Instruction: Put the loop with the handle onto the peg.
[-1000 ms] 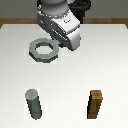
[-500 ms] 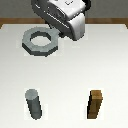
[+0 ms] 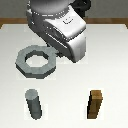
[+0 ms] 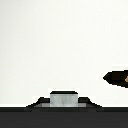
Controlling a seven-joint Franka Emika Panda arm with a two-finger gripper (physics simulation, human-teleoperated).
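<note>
hand [image 3: 56, 51] gripping loop's [image 3: 34, 62] handle

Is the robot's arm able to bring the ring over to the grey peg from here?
Probably yes. The loop is held about level at the gripper, above the table and behind the peg. Nothing stands between them; the brown block sits off toward the exterior view's right.

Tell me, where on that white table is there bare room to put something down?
Free: the table between the peg and the brown block, and the stretch to the block's exterior-view right. Crowded: the far middle, where the loop is held beside the arm, above the peg's side.
</note>
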